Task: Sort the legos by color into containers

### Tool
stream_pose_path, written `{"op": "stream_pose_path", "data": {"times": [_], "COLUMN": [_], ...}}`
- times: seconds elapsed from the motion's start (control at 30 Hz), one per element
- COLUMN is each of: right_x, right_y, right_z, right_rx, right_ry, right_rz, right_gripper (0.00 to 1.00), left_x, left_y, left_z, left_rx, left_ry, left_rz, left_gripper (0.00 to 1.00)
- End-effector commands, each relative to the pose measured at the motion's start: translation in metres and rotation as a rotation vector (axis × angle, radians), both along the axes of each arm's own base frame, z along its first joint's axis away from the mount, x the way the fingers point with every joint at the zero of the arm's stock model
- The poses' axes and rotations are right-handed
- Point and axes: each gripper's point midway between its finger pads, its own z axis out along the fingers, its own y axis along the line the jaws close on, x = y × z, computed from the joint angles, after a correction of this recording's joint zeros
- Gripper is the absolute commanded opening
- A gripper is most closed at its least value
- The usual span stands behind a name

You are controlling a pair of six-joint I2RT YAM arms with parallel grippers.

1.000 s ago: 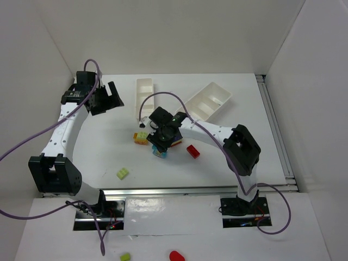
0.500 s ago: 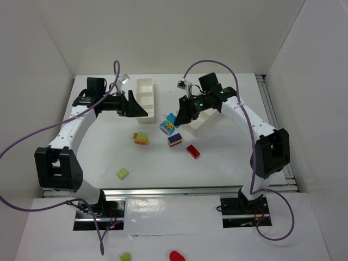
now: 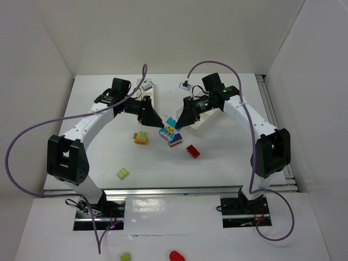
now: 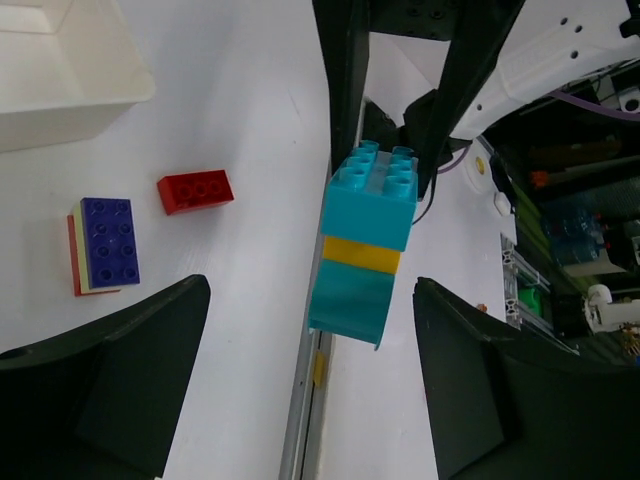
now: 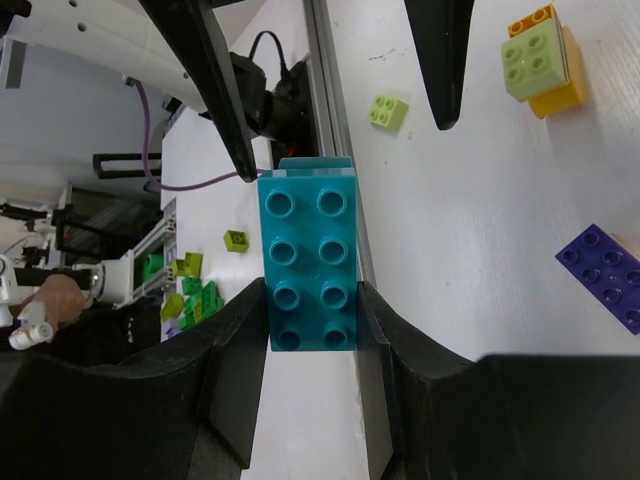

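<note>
My right gripper (image 3: 176, 122) is shut on a cyan-yellow-cyan lego stack (image 3: 171, 129) and holds it above the table's middle. The right wrist view shows the stack's studded cyan face (image 5: 305, 255) pinched between my fingers (image 5: 235, 360). My left gripper (image 3: 157, 120) is open and empty and faces the stack from the left. In the left wrist view the stack (image 4: 365, 240) hangs ahead of the wide-open jaws. A blue-purple and yellow lego (image 3: 174, 141), a red one (image 3: 193, 151), an orange one with a lime top (image 3: 141, 138) and a lime one (image 3: 122, 173) lie on the table.
The narrow white tray (image 3: 147, 87) lies behind my left arm, mostly hidden. The wider tray (image 3: 213, 106) lies behind my right arm. White walls enclose the table on three sides. A lime piece (image 3: 125, 256) and a red piece (image 3: 176, 255) lie off the table by the bases.
My right gripper lifted the cyan stack off the table and carried it up and back. My left arm swung right, bringing its open gripper up to the stack.
</note>
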Motion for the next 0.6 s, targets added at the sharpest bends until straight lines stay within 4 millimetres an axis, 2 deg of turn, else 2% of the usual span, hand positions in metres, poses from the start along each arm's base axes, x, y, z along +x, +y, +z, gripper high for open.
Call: {"op": "stream_pose_path", "data": {"times": [0.0,0.13,0.27,0.43,0.57], "right_x": [-0.007,-0.004,-0.002,-0.004,-0.002], "right_y": [0.004,0.006,0.007,0.010,0.010], "right_z": [0.020,0.020,0.022,0.019,0.018], "right_rx": [0.051,0.059,0.065,0.060,0.053], "right_ry": [-0.018,-0.023,-0.027,-0.009,-0.012], "right_rz": [0.024,0.017,0.012,0.018,0.013], "right_gripper": [0.28,0.28,0.28,0.28,0.28], "left_x": [-0.007,-0.016,-0.027,-0.026,-0.025], "left_y": [-0.006,-0.012,-0.028,-0.036,-0.035], "left_z": [0.018,0.026,0.020,0.021,0.018], "left_rx": [-0.076,-0.109,-0.090,-0.097,-0.076], "left_ry": [-0.070,-0.070,-0.064,-0.078,-0.075], "left_rz": [-0.086,-0.136,-0.173,-0.180,-0.156], "left_gripper": [0.90,0.87,0.86,0.80,0.73]}}
